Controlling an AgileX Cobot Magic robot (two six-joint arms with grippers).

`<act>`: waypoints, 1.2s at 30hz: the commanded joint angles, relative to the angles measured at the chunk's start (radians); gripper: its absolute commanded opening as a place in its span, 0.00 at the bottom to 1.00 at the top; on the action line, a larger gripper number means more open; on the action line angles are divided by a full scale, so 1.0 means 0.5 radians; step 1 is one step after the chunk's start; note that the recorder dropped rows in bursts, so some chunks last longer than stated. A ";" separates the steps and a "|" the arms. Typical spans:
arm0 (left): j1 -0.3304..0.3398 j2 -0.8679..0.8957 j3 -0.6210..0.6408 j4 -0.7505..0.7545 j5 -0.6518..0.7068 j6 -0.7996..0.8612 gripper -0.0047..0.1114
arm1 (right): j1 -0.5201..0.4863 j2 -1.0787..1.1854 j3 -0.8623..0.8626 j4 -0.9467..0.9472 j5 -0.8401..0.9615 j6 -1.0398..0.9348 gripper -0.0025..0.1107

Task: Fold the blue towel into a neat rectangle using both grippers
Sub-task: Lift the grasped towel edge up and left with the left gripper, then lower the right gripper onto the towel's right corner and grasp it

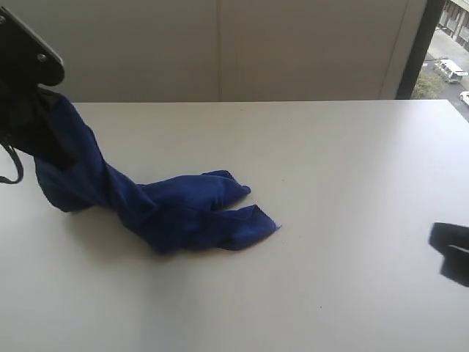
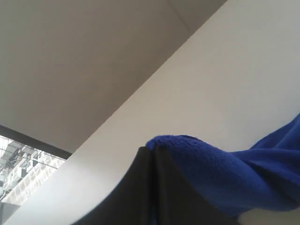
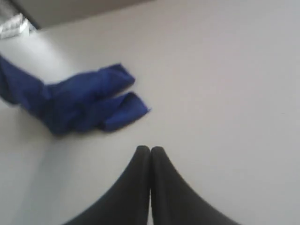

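The blue towel (image 1: 168, 209) is bunched and twisted on the white table, one end lifted up at the far left, its two loose ends lying near the table's middle. My left gripper (image 1: 29, 110) holds that raised end high at the left edge of the exterior view. In the left wrist view its black fingers (image 2: 152, 157) are pressed together with the blue towel (image 2: 220, 173) pinched and draped over them. My right gripper (image 3: 150, 150) is shut with nothing in it, hovering over bare table, with the towel (image 3: 79, 101) well beyond it. In the exterior view the right gripper (image 1: 451, 249) shows only partly at the right edge.
The white table (image 1: 330, 183) spreads wide to the right of the towel. A pale wall stands behind it, and a window (image 1: 447, 51) with a dark frame is at the back right.
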 commanded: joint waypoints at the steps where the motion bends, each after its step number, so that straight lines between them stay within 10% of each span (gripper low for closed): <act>1: -0.243 -0.017 0.019 -0.460 0.283 0.499 0.04 | 0.070 0.527 -0.314 0.274 0.329 -0.705 0.02; 6: -0.515 -0.017 -0.034 -1.493 0.675 1.690 0.04 | 0.078 1.053 -0.591 0.430 0.441 -1.338 0.02; 16: -0.635 -0.021 -0.321 -2.816 1.342 2.706 0.04 | 0.264 1.707 -0.865 0.722 0.264 -2.708 0.15; 24: -0.635 -0.021 -0.369 -2.905 1.617 2.723 0.04 | 0.394 2.028 -1.024 0.656 -0.281 -3.051 0.40; 31: -0.635 -0.021 -0.369 -2.905 1.586 2.687 0.04 | 0.402 2.287 -1.224 0.658 -0.324 -2.831 0.17; 36: -0.635 -0.021 -0.322 -2.915 1.464 2.642 0.04 | 0.329 2.497 -1.703 0.567 0.399 -2.608 0.02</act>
